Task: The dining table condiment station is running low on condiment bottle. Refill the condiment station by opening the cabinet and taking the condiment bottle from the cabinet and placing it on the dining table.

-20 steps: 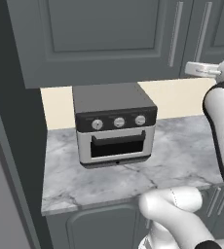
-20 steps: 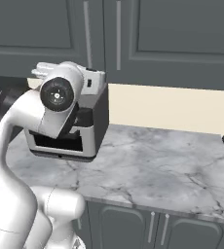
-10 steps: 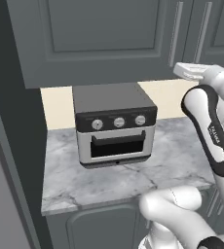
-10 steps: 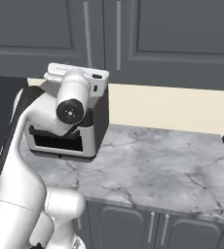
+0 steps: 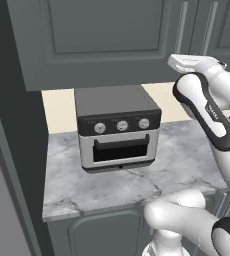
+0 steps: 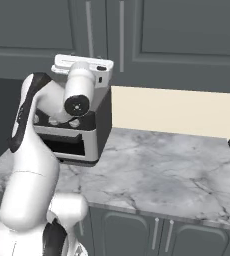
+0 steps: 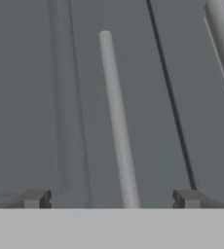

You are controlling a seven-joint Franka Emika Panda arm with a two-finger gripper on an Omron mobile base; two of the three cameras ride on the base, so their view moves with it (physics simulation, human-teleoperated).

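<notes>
From the camera behind and left of the robot, a dark grey wall cabinet (image 5: pixel 102 40) hangs above a marble counter (image 5: pixel 132 180) that carries a toaster oven (image 5: pixel 118 134). Its door is closed, with a long vertical handle (image 5: pixel 181 27) near the door's right edge. The white arm rises at the right, its wrist raised toward that handle.

From the camera behind and right, the same closed cabinet (image 6: pixel 57 35) fills the top of the scene, its handle (image 6: pixel 89 27) standing just above the raised wrist. The condiment bottle is presumably behind the door, so its place cannot be confirmed.

From the hand camera, the gripper (image 7: pixel 111 199) is spread wide and holds nothing. Its two dark fingertips (image 7: pixel 35 198) sit at either side of the pale bar handle (image 7: pixel 116 121), which runs almost upright between them.

The bar looks rigid, smooth and thin, likely slippery. The best hold is probably across its middle or lower stretch, squeezed squarely, then pulled along the door's hinged swing.
</notes>
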